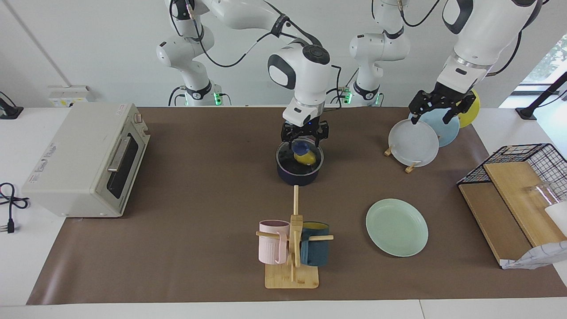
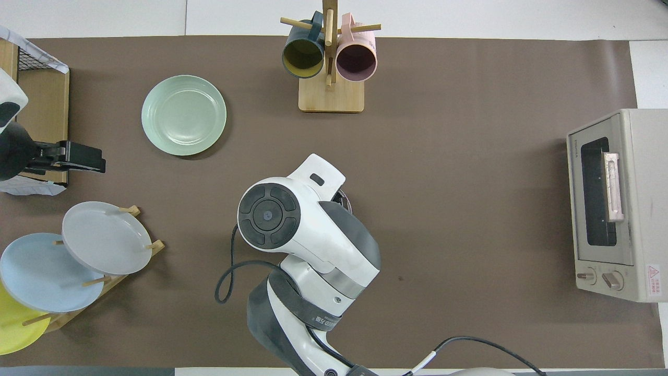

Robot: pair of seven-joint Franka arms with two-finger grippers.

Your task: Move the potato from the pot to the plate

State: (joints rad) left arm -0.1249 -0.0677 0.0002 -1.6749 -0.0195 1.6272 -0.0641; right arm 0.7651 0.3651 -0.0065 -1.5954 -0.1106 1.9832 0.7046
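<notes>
Facing view, swept left to right. Toaster oven is sitting at the right arm's end of the table, well apart from the work. Right gripper is reaching down over the pot near mid-table; its fingers are spread wide above the potato, not pinching it. Potato is lying inside the pot, toward the robots' side of the bowl. Overhead, the right arm's wrist is covering the pot almost entirely.

Judgement on the step in hand, the grasp: jaws should be closing across the potato's narrow waist, low enough that the smooth lumpy skin is not squirting out, with fingertips staying off the pot's wall.

Mug rack is standing farther from the robots than the pot, its tall post rising in line with it. Mint-green plate is lying flat and bare beside the rack, toward the left arm's end. Open brown mat is lying between pot and plate; lifting straight up over the rim first, then carrying diagonally, looks clear of the post.

Left gripper is waiting over the plate rack, jaws spread, holding nothing. Wire basket is sitting at the table edge.
</notes>
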